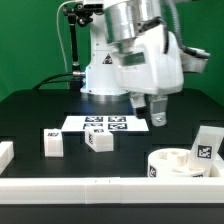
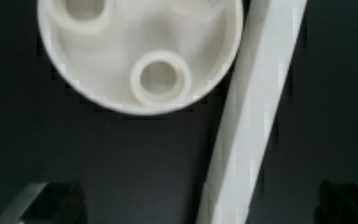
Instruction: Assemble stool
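Note:
The round white seat [image 1: 172,160] lies flat at the front of the exterior view's right, against the front rail, with its leg sockets facing up. In the wrist view the seat [image 2: 131,50] shows two round sockets. Two white block legs [image 1: 53,143] [image 1: 98,140] with tags lie at the left centre. A third leg [image 1: 206,146] stands at the far right. My gripper [image 1: 150,110] hangs above the table behind the seat, open and empty. In the wrist view the gripper [image 2: 197,205] has its dark fingers [image 2: 43,200] spread wide, with nothing between them.
The marker board [image 1: 105,124] lies flat behind the two legs. A long white border rail [image 1: 90,186] runs along the front edge and crosses the wrist view [image 2: 247,120] beside the seat. A short rail piece [image 1: 5,152] sits at the left. The robot base [image 1: 105,75] stands behind.

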Available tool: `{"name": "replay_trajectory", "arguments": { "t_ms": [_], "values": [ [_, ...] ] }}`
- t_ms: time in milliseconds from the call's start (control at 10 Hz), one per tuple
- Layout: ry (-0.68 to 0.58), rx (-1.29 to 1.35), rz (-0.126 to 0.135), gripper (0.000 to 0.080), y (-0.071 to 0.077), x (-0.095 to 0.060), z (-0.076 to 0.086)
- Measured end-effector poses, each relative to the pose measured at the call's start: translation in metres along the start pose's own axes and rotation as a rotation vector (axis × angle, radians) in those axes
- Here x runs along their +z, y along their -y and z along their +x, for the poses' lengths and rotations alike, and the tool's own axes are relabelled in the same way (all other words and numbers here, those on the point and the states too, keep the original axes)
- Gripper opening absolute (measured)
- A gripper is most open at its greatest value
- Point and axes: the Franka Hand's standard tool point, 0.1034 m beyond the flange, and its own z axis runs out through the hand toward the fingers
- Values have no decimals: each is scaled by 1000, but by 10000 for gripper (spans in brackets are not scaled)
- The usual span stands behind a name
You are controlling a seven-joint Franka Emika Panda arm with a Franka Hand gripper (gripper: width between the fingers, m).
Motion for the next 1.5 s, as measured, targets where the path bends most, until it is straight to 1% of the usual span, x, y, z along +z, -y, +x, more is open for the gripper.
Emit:
{"name": "replay_trajectory", "arguments": {
  "t_ms": [100,200,500,600,700,800,900,1000,1100,1200,1400,1500],
  "values": [
    [-7,65,22,649,0,-1,7],
    [-7,54,19,649,0,0,5],
    [-8,38,15,649,1,-1,8],
    [-9,-90,-27,649,4,-7,20],
    [-23,-222,-55,649,5,-11,36],
    [-33,-292,-80,649,0,-6,43],
    [-69,-309,-72,649,-20,15,31],
    [-54,-308,-98,649,-39,27,21],
    [-57,-305,-89,649,-33,23,24],
    [-59,-313,-88,649,-33,22,25],
    [-59,-343,-93,649,-34,23,25],
    [-63,-507,-120,649,-41,26,27]
  ]
}}
